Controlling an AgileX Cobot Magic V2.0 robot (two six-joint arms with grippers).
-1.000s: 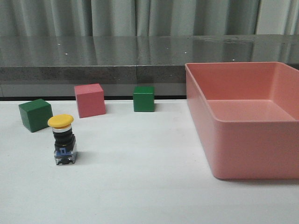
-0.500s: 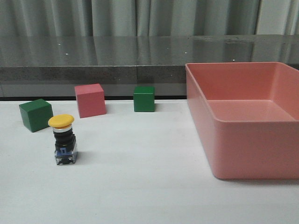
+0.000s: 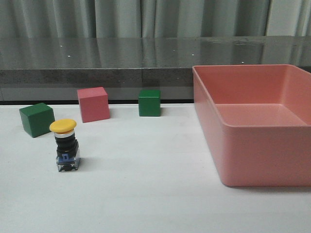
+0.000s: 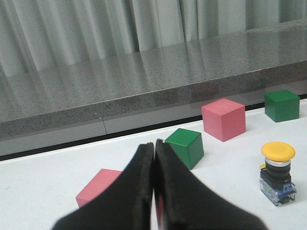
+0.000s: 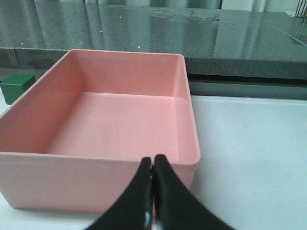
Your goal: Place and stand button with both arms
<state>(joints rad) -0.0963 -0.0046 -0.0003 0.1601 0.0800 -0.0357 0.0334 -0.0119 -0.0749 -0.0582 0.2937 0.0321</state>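
Observation:
The button [image 3: 65, 145] stands upright on the white table at the left, yellow cap on top, black body, clear-blue base down. It also shows in the left wrist view [image 4: 277, 173]. My left gripper [image 4: 154, 145] is shut and empty, well apart from the button. My right gripper [image 5: 152, 160] is shut and empty, in front of the near wall of the pink bin [image 5: 96, 177]. Neither arm shows in the front view.
A large pink bin [image 3: 257, 160] fills the right side. Behind the button stand a green cube [image 3: 37, 119], a pink cube [image 3: 93, 104] and another green cube [image 3: 149, 102]. A second pink cube [image 4: 98, 189] shows only in the left wrist view. A grey ledge [image 3: 97, 73] runs along the back.

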